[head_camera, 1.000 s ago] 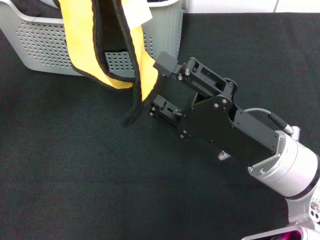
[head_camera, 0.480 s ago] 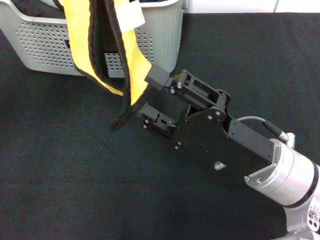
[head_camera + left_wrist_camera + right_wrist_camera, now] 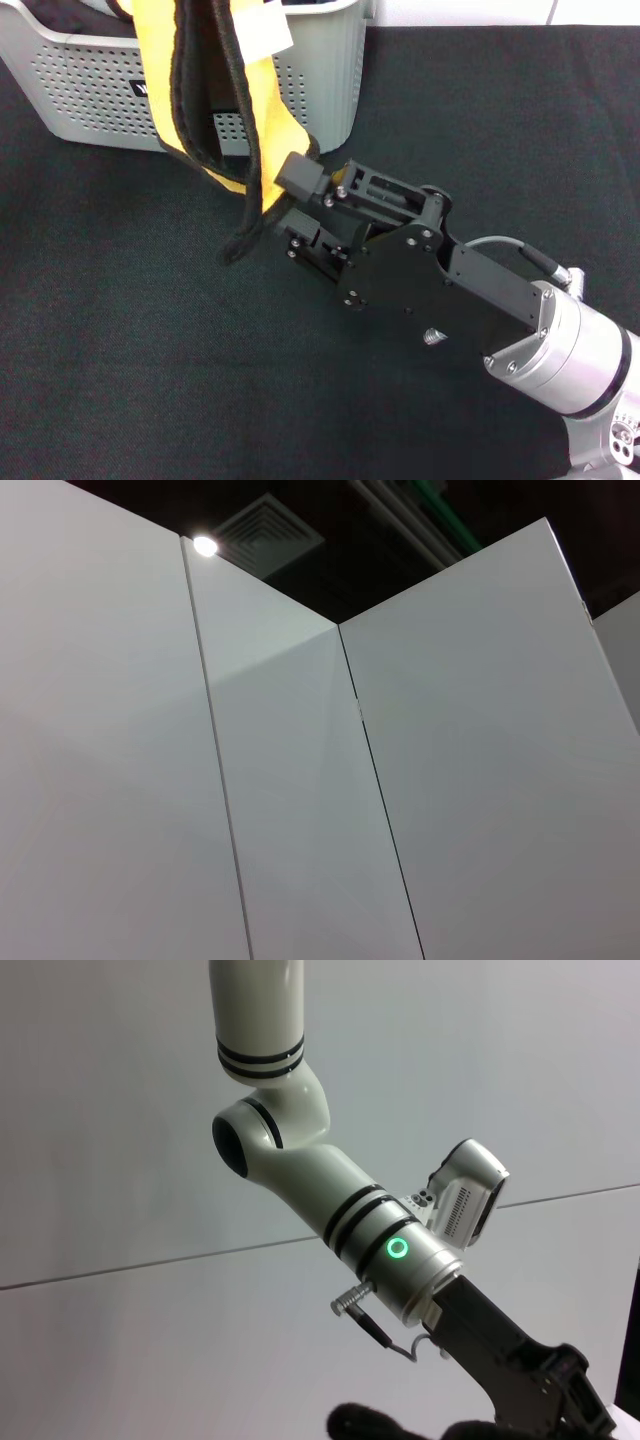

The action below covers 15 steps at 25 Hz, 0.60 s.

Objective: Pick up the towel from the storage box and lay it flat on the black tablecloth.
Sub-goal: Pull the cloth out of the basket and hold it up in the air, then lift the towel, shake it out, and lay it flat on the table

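Right gripper (image 3: 283, 205), jaws spread, brackets the hanging towel's (image 3: 262, 120) corner; only the right wrist view shows the left arm (image 3: 330, 1185).

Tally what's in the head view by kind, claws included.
Towel, hanging yellow side out: 1
Storage box: 1
Black tablecloth: 1
Claw: 1, the right claw, open at the towel's lower edge
Left claw is out of the head view.
Total: 4
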Each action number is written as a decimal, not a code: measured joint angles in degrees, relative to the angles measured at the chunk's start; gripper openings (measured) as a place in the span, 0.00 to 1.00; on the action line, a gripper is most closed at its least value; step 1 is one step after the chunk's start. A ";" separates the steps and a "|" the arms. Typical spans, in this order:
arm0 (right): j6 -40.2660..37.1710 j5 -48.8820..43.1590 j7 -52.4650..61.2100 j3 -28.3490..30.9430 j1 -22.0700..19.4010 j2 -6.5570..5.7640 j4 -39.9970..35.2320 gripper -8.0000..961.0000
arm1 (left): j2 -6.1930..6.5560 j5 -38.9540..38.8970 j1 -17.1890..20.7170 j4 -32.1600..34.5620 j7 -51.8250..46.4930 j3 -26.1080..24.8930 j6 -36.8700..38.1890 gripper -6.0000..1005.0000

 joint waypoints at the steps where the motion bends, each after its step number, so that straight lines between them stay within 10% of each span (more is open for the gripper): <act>1: 0.01 0.00 0.00 -0.15 0.13 0.00 0.06 0.44 | 0.00 0.00 0.02 0.00 0.00 0.00 0.00 0.05; 15: -0.43 4.21 6.58 0.04 -0.53 0.00 -0.49 0.20 | 0.14 0.44 0.27 -2.87 0.35 0.03 0.67 0.05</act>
